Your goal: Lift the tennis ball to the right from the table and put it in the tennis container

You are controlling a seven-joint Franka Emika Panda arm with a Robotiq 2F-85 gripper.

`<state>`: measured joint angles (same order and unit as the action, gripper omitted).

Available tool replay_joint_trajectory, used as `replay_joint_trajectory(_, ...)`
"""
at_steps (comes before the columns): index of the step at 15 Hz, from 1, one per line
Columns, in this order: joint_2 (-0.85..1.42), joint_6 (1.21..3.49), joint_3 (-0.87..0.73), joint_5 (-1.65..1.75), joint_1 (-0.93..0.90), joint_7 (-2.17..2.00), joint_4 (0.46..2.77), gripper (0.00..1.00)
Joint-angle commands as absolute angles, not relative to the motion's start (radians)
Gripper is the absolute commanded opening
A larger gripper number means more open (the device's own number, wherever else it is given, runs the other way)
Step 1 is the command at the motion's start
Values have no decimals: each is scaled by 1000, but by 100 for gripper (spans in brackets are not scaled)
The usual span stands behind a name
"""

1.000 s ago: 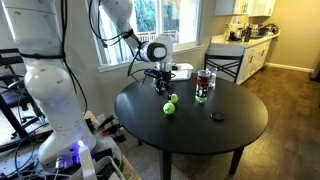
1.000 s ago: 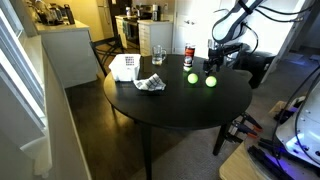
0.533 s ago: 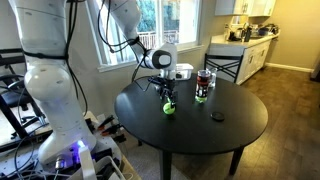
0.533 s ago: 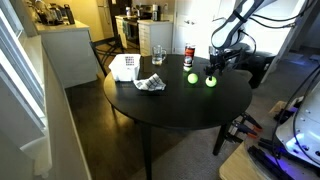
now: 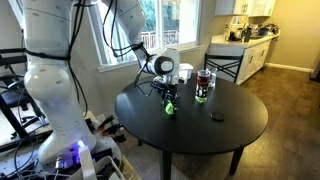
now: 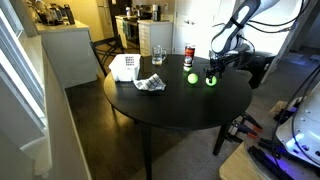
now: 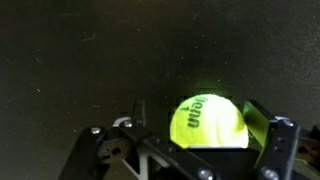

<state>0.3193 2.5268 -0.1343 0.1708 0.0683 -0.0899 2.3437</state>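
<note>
Claw (image 7: pixel 198 112) spread astride the ball (image 7: pixel 207 122), pinching nothing yet. Looks like the grasp step; next calls for closing squarely, then lifting clear. Fuzzy, bright yellow-green, dark lettering on top, resting on the black table (image 6: pixel 180 102) near its twin (image 6: pixel 192 77). Farther off, upright, the container (image 5: pixel 204 85).

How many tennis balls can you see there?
2. One tennis ball sits on the table between the fingers of the open gripper; the other ball lies just beside it. More may be hidden inside the tennis container.
</note>
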Motion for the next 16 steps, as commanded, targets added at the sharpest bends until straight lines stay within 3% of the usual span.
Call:
replay_joint_trajectory(1, 355, 2611, -133, 166, 85, -39, 2345, 100)
replay_joint_trajectory(16, 344, 2710, -119, 145, 120, 85, 2359, 100)
